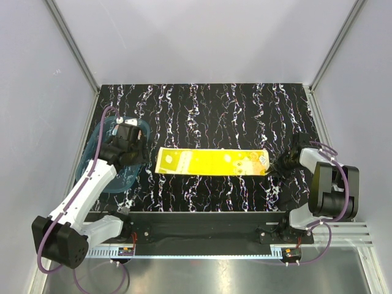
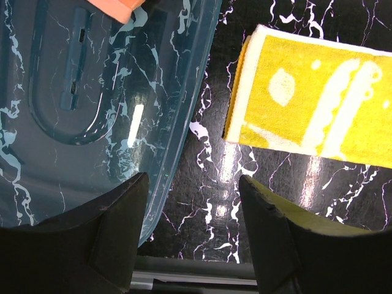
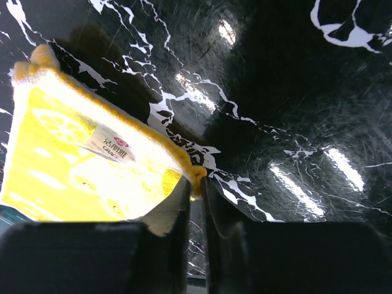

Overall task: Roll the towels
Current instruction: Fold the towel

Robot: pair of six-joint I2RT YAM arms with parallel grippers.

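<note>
The yellow towel (image 1: 211, 162) lies folded into a long strip across the middle of the dark marbled table. My right gripper (image 1: 278, 165) is at its right end and is shut on its near right corner (image 3: 196, 176), low on the table. The towel's white label (image 3: 110, 146) shows by that corner. My left gripper (image 2: 193, 177) is open and empty, over the right rim of the teal-blue tray (image 2: 73, 92), left of the towel's left end (image 2: 312, 98). A corner of the orange-pink towel (image 2: 113, 7) shows in the tray; in the top view my left arm hides it.
The translucent tray (image 1: 92, 162) sits at the table's left edge, under my left wrist. Pale walls with metal frame posts enclose the table on three sides. The black base rail (image 1: 196, 223) runs along the near edge.
</note>
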